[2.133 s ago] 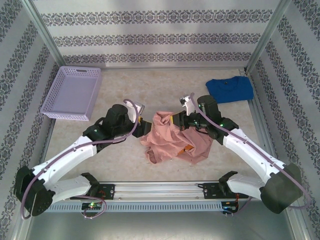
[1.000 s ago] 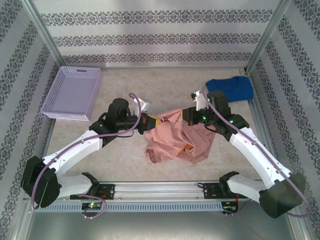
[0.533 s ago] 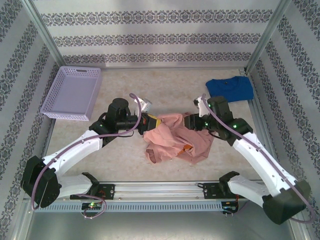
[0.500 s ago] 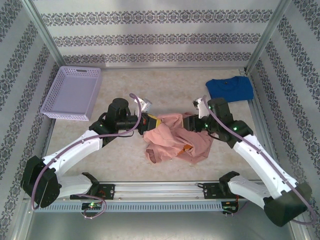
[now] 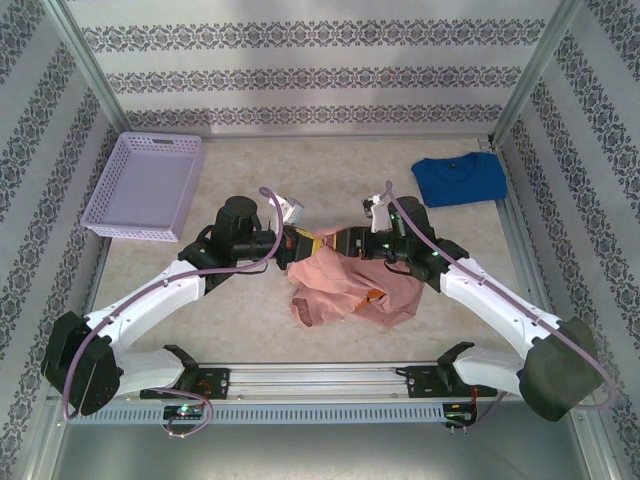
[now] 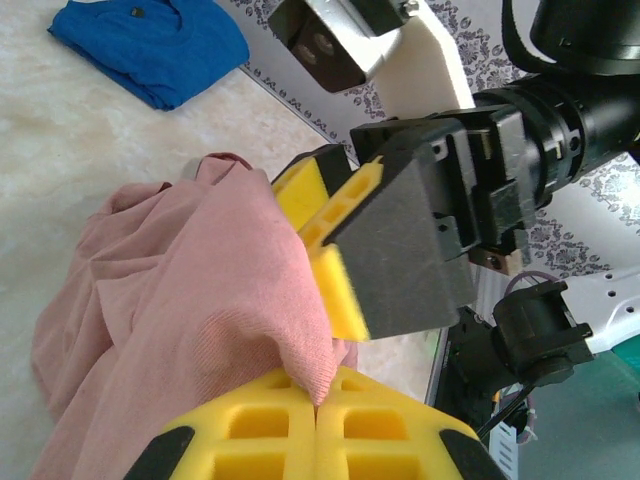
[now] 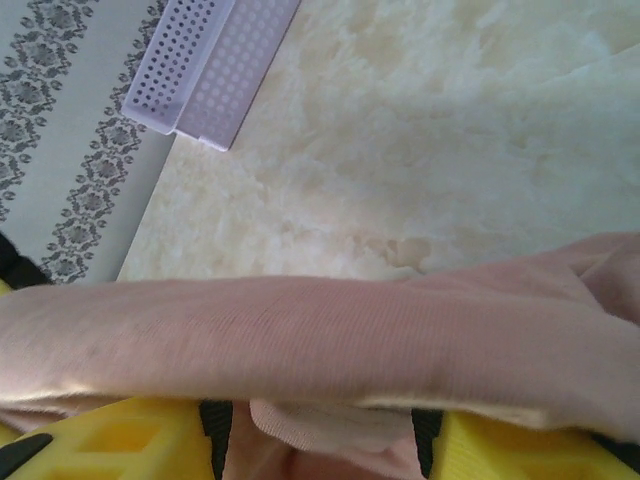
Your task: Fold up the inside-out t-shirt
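**A:** What's hidden or hard to make out?

**B:** The pink shirt (image 5: 350,285) lies in a crumpled heap mid-counter (image 5: 300,170), so sleeves and collar can't be told apart. Its far edge is covered by both hands. An orange speck shows on it, too small to read.

**A:** And the left hand (image 5: 303,240)?

**B:** Closed on the shirt. In its wrist view the yellow pads (image 6: 280,430) press together with a pinch of pink cloth caught between them, though the frame's bottom edge cuts the pads off.

**A:** The right hand (image 5: 345,240)?

**B:** Its jaws stand apart. In its wrist view a fold of the shirt lies across the two yellow pads (image 7: 100,445) and some cloth sags into the gap, but nothing is clamped. Only the pad tops show. In the top view the two hands sit just beside each other.

**A:** Anything else cut off?

**B:** The basket (image 5: 145,185) in the right wrist view, where only a corner shows. The blue shirt (image 5: 460,178) is clipped at the top of the left wrist view.

**A:** The count?

**B:** Two shirts: one pink in the middle, one blue far right. One basket, far left. Two hands.
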